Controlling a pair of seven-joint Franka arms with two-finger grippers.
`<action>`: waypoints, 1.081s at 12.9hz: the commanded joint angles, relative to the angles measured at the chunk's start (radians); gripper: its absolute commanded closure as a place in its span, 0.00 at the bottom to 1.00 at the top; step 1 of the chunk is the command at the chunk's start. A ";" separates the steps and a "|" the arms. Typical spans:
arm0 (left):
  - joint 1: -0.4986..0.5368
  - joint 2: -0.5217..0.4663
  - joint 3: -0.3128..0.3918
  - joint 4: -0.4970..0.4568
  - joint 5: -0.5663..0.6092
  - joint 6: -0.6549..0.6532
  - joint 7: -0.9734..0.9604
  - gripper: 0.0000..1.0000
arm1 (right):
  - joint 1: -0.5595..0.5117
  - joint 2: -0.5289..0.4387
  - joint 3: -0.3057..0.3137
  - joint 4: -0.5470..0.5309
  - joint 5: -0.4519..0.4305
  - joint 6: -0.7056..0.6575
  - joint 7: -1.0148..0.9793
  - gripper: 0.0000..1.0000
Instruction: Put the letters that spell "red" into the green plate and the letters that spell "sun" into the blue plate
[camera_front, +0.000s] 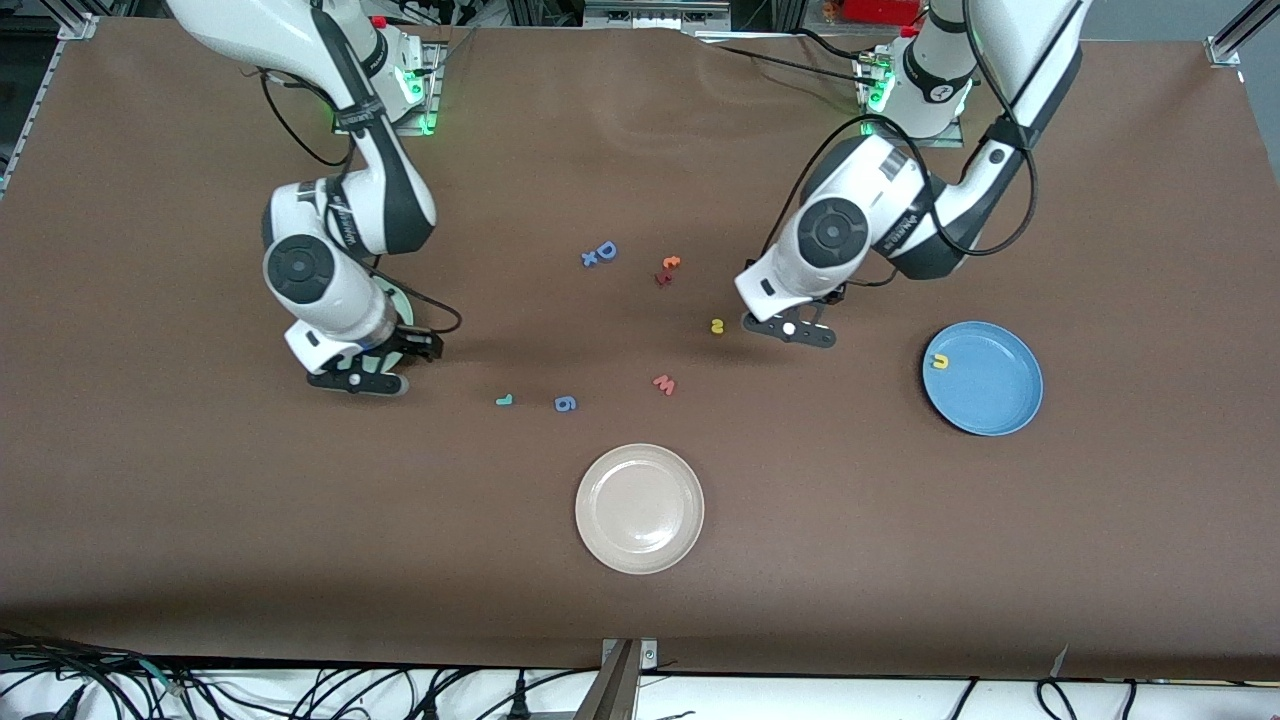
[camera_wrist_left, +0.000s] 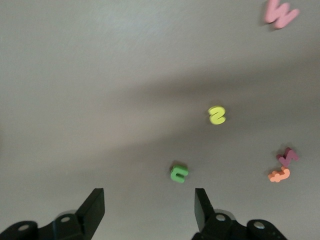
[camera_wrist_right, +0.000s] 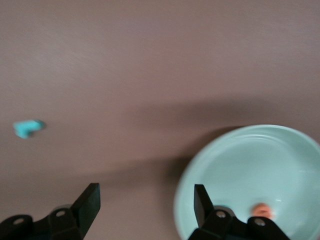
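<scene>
Two arms low over the table and we see both grippers empty. Right gripper (camera_front: 357, 383) hangs at the edge of the green plate (camera_wrist_right: 250, 165), toward the right arm's end of the table; fingers (camera_wrist_right: 89, 205) spread wide, nothing between them. In the right wrist view the orange "e" (camera_wrist_right: 262, 210) lies inside that plate, near the middle. We can't find the teal "d" in any view; the arm covers most of the plate in the front view. The small teal "r" (camera_front: 504, 400) sits on bare cloth, apart from the plate, w/ the blue "6" (camera_front: 565, 403) just beside it.

Left gripper (camera_front: 789, 330) hovers just beside the yellow "s" (camera_front: 717, 326), jaws wide open, holding nothing. Left wrist view shows the olive-green "n" (camera_wrist_left: 178, 173) on the cloth close in front of the fingers (camera_wrist_left: 93, 209); the arm hides it from the front camera. Yellow "u" (camera_front: 938, 362) lies in the blue plate (camera_front: 990, 405), near its rim, at the left arm's end of the table.

Other bits: salmon "w" (camera_front: 665, 384) nearer the front camera than the "s", red-and-orange pair (camera_front: 667, 269) farther from it, blue "D" (camera_front: 601, 253) beside that pair. Beige-white plate (camera_front: 640, 508) nearest the front camera, mid-table.
</scene>
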 joint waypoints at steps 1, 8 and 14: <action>0.001 -0.012 -0.006 -0.024 0.074 0.073 0.113 0.11 | -0.001 0.144 0.069 0.187 0.012 -0.019 0.196 0.16; -0.001 0.025 -0.004 -0.104 0.074 0.105 0.137 0.01 | -0.001 0.306 0.106 0.344 0.008 0.006 0.335 0.22; -0.005 0.059 -0.004 -0.193 0.078 0.238 0.101 0.01 | 0.001 0.343 0.126 0.344 0.009 0.041 0.333 0.39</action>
